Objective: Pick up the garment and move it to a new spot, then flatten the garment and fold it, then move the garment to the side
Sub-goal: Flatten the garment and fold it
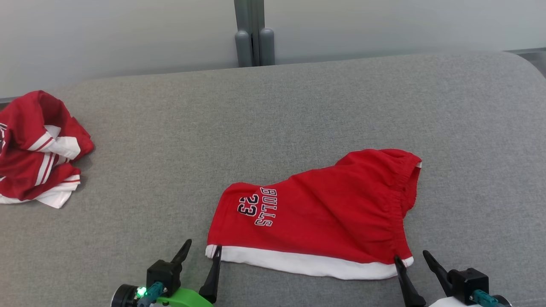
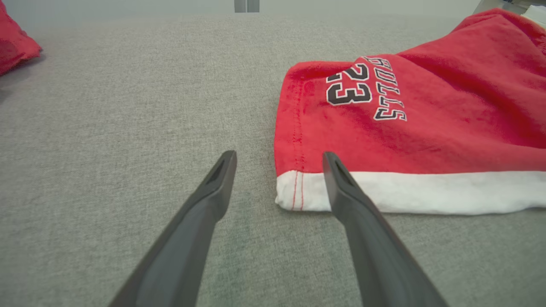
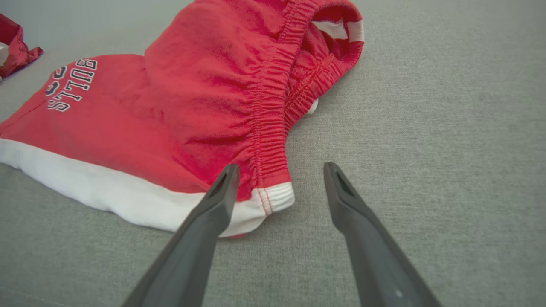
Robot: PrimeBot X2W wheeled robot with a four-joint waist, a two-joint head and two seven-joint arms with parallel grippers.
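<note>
**Open jaws at the two near corners of the red shorts [image 1: 324,217]**

The left gripper [image 1: 203,244] stands with its jaws spread wide and nothing between them. One dark finger tip lies at the near-left corner of the shorts, on the white band. The other is over bare cloth beside it. The right gripper [image 1: 410,255] is likewise released and empty. One tip is at the near-right corner, where the gathered waistband meets the white band. The other is clear of the garment. Whether either tip presses on the cloth cannot be told.

The shorts lie in the near middle of the grey upholstered surface [image 1: 273,119]. Their long axis runs left to right across the head view. The elastic waistband is at the robot's right and the leg hem at its left. The red cloth is soft, matte knit with a straight white band along the near edge. The waistband is ruched and humps up open at the far-right end. Black-and-white "BULLS 23" lettering sits near the left end, turned sideways.

A crumpled red-and-white garment [image 1: 38,149] lies well apart at the far left. A grey post [image 1: 254,34] stands behind the surface.
</note>
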